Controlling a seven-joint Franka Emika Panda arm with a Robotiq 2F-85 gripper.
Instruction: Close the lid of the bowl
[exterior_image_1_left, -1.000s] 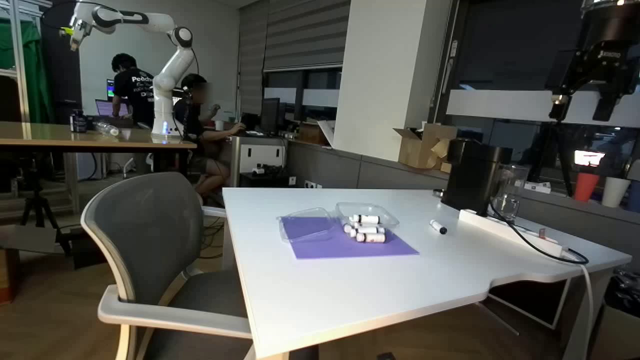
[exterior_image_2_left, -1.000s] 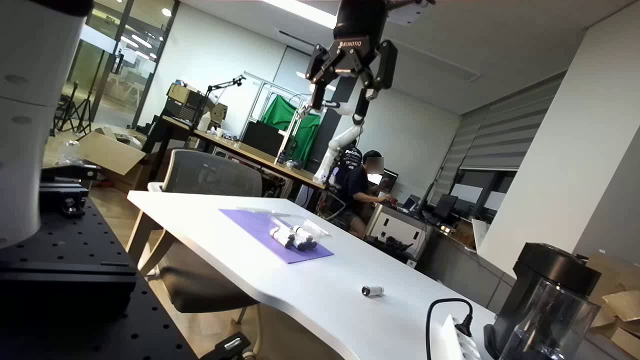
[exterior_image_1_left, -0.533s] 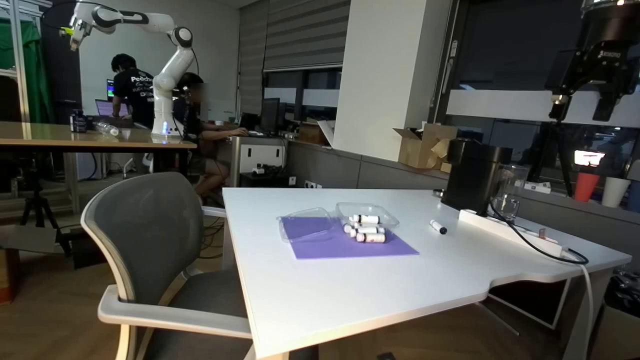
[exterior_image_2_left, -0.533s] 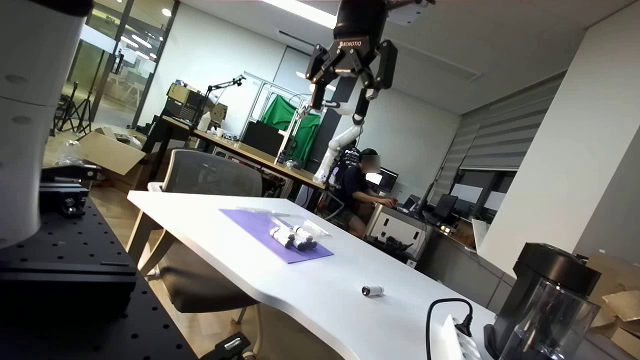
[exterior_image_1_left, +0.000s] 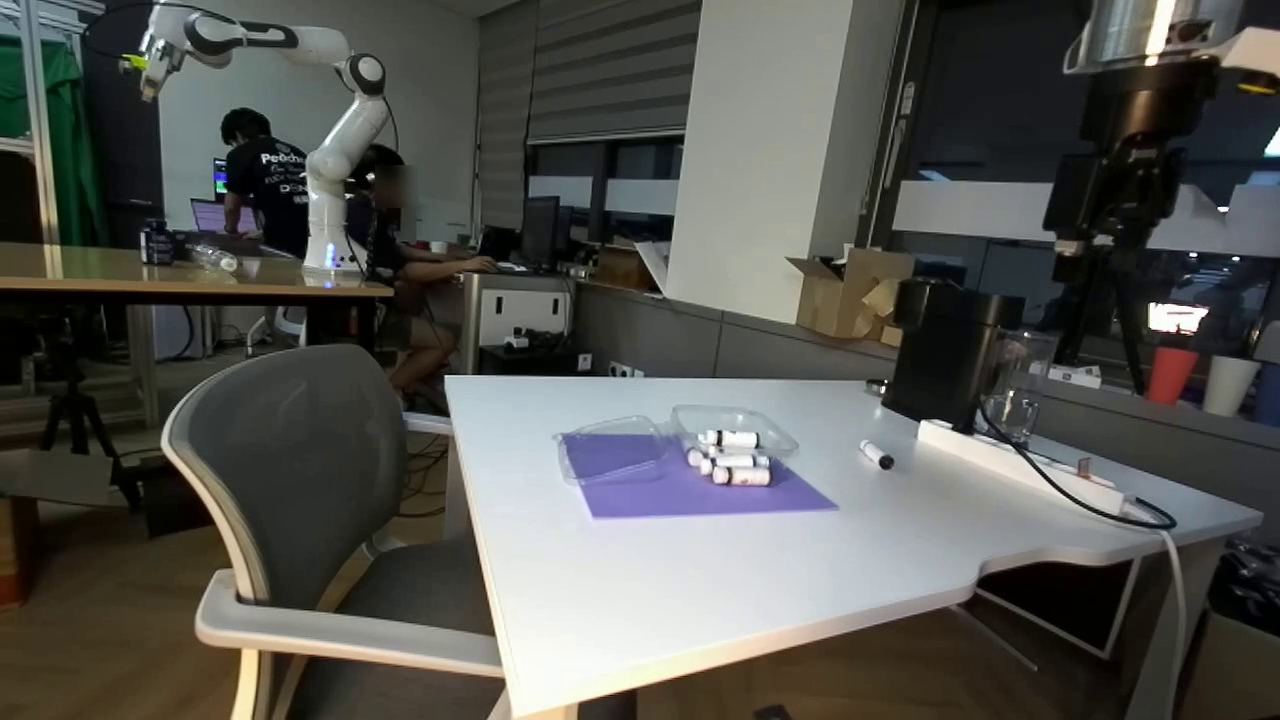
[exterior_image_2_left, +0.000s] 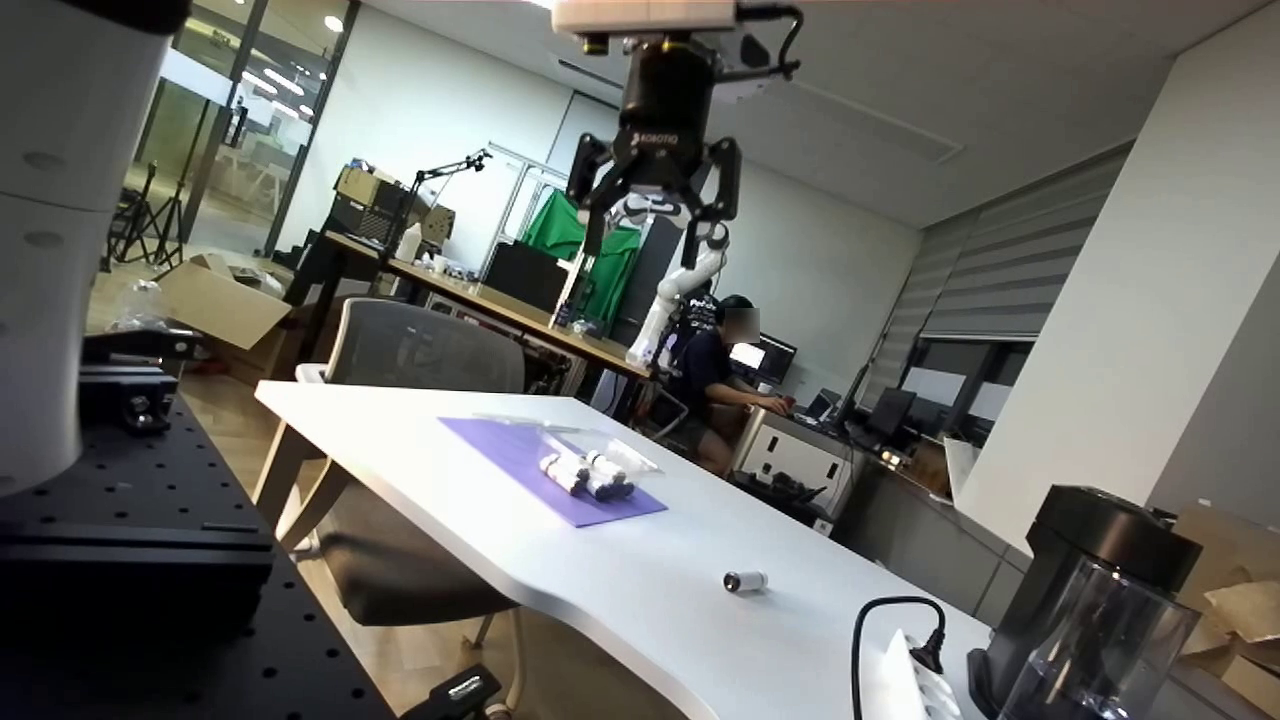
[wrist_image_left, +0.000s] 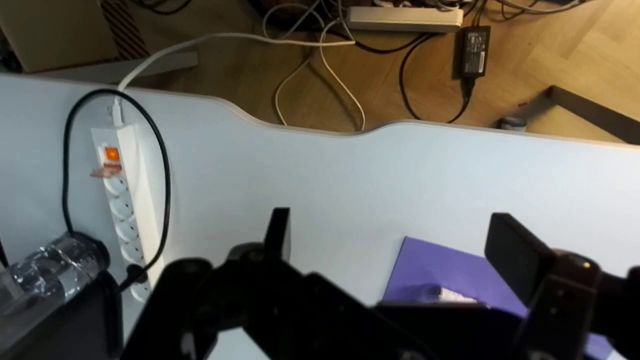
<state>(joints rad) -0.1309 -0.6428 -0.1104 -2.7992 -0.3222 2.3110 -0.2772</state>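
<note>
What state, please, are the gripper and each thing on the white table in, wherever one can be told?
Gripper: open, nothing held
Clear plastic container: uncovered
Clear plastic lid: beside the container, not closed
Small white bottles: on their sides, heaped
Lone white bottle: on its side
Purple mat: flat
Power strip: black plug inserted, orange switch seemingly lit

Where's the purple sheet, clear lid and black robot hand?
Purple sheet (exterior_image_1_left: 670, 501), in an exterior view: bare part.
Clear lid (exterior_image_1_left: 612, 451), in an exterior view: its middle.
Black hand (exterior_image_2_left: 641, 250), in an exterior view: between fingertips.
</note>
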